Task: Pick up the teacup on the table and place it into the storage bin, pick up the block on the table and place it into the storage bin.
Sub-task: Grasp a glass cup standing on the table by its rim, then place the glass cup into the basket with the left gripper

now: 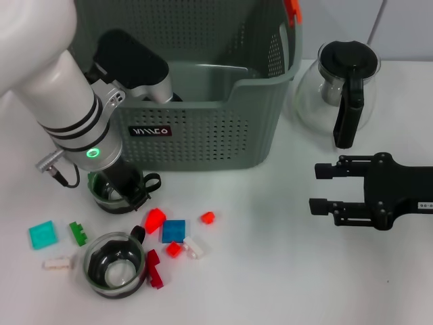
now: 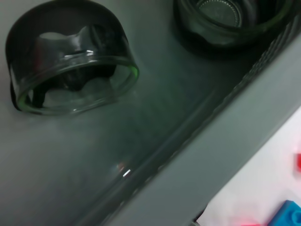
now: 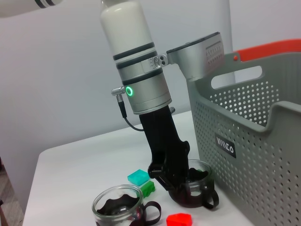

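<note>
My left arm reaches down steeply in front of the bin [image 1: 203, 128], its gripper [image 1: 116, 184] lowered into a teacup [image 3: 195, 188] on the table; whether it pinches the rim I cannot tell. A second teacup [image 1: 115, 264] sits at six o'clock from it. My right gripper [image 1: 323, 188] waits open at three o'clock.

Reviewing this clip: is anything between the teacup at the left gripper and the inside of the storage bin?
Only the storage bin's own front wall. The teacup stands on the table just before it, with the left gripper down at it, so it must go up over the rim. The right gripper is parked aside.
</note>
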